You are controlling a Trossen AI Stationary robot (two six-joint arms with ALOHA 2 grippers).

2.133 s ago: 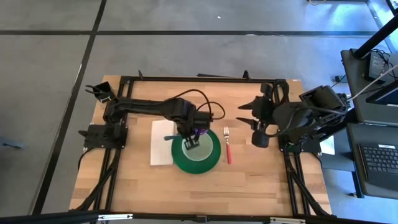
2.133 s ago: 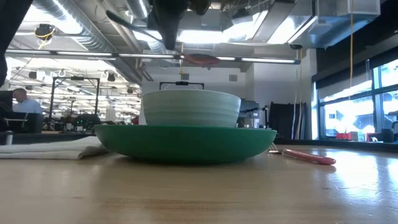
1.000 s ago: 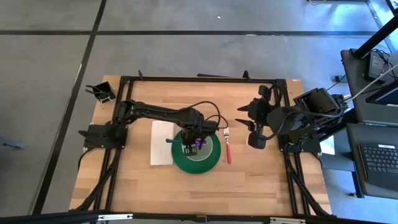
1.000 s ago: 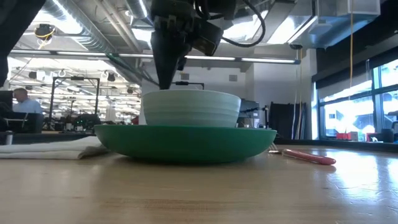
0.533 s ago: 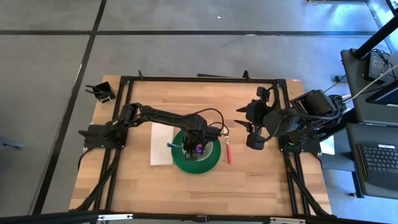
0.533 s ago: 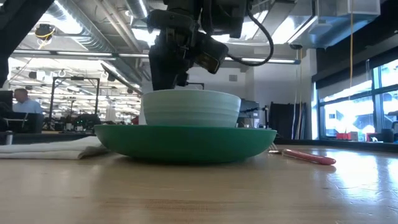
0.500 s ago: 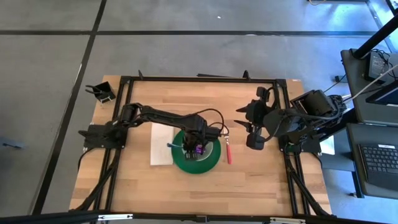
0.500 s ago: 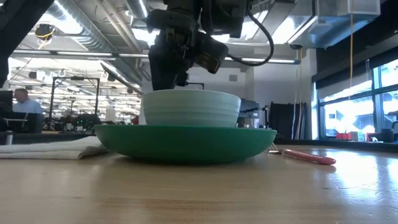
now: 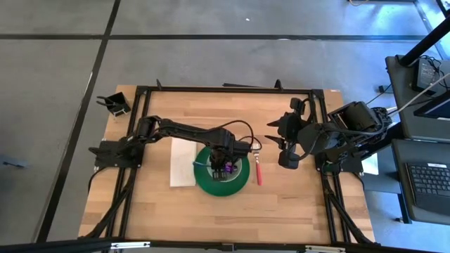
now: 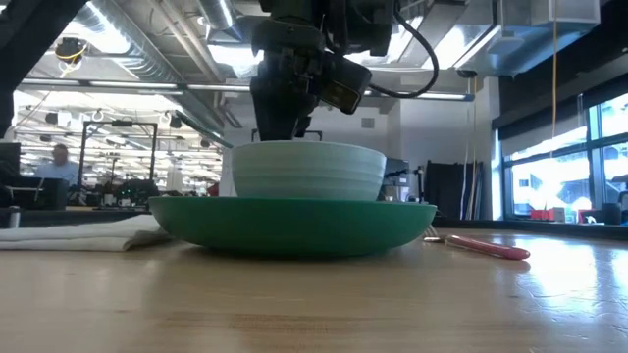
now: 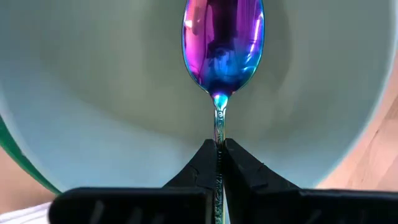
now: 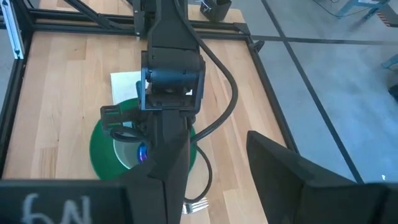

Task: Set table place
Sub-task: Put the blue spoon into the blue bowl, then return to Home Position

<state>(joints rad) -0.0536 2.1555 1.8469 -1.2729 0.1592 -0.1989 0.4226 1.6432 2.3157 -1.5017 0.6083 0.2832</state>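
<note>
The left claw [image 9: 223,169] and its arm block the space above the bowl [image 10: 308,171] on the green plate [image 9: 239,184] — napkin [image 9: 183,161] just beside, fork [image 9: 258,169] on the other side. The near half of the desk [image 9: 211,214] lies bare — open passage.

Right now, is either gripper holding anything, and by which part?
The left gripper holds the spoon by its handle, bowl end inside the bowl. The right gripper holds nothing.
</note>
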